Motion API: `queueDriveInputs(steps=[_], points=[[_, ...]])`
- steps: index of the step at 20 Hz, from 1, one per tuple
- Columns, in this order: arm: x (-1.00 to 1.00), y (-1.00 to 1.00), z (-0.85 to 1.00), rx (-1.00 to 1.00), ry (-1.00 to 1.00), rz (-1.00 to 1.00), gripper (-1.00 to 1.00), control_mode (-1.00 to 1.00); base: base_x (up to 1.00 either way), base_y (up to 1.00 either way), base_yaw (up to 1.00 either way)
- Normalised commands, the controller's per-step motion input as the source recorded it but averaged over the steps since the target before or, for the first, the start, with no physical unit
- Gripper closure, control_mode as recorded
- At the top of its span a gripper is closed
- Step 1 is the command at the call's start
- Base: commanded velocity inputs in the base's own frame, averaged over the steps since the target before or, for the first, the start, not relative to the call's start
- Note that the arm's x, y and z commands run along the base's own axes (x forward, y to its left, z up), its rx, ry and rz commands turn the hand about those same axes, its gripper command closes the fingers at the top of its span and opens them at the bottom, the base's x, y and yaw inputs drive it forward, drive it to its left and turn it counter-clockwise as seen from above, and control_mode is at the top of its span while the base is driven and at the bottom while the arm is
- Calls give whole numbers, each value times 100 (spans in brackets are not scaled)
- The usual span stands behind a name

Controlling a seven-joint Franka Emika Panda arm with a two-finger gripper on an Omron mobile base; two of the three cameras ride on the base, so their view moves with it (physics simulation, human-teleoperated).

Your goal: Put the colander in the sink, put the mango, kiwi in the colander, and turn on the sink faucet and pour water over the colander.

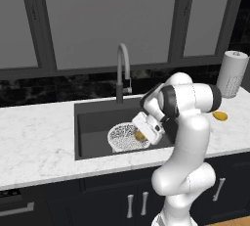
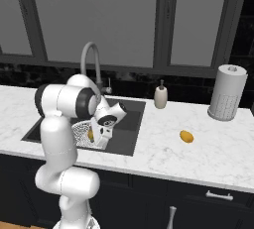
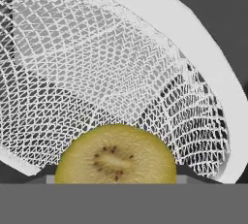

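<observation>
Rendered home kitchen, marble counter (image 1: pixel 34 137), inset dark sink (image 1: pixel 93 122) with gooseneck faucet (image 1: pixel 122 68), paper towel roll (image 2: pixel 227 92) (right side), dark cabinets (image 1: pixel 97 200) below

1. Gripper (image 1: pixel 142 135): fingertips hidden behind the hand body in the left base view; jaw gap unreadable.
2. Kiwi (image 3: pixel 115 154): bottom hidden by the grey gripper band in the hand view; finger contact not visible. Just a small yellow sliver beside the hand in the left base view (image 1: pixel 140 135).
3. Colander (image 1: pixel 124 137): right rim covered by the hand in the left base view; rim cropped at top and left in the hand view (image 3: pixel 203 68).
4. Sink (image 1: pixel 95 122): right part blocked by the arm.
5. Sink faucet (image 2: pixel 91 59): base hidden behind the arm in the right base view.
6. Mango (image 2: pixel 186 136): too small for surface detail.
</observation>
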Motion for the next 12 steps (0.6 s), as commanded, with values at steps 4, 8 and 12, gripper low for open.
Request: queueDriveInputs(steps=[4, 8, 12], points=[[28, 23, -20, 0, 0, -2, 100, -100, 0, 0, 0], [36, 26, -27, -2, 0, -3, 100, -100, 0, 0, 0], [31, 9, -40, -1, 0, -1, 100, -100, 0, 0, 0]])
